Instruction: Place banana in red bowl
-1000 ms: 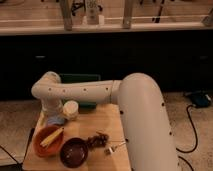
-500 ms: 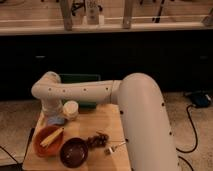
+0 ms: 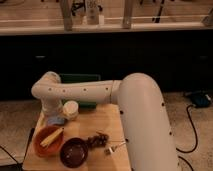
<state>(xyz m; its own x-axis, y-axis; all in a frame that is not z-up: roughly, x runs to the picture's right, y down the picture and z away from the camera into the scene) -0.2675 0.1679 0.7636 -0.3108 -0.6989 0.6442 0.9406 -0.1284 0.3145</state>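
The banana (image 3: 51,137), a pale yellow stick-like piece, lies inside the red bowl (image 3: 39,146) at the front left of the wooden table. My white arm reaches in from the right and bends down at the table's left side. The gripper (image 3: 54,119) hangs just behind and above the red bowl, next to a white cup. It is apart from the banana.
A dark bowl (image 3: 74,152) stands right of the red bowl. A dark brownish clump (image 3: 98,139) and a small metal fork (image 3: 114,148) lie further right. A white cup (image 3: 70,109) and a green box (image 3: 80,79) are at the back. The wooden table (image 3: 102,120) ends close on all sides.
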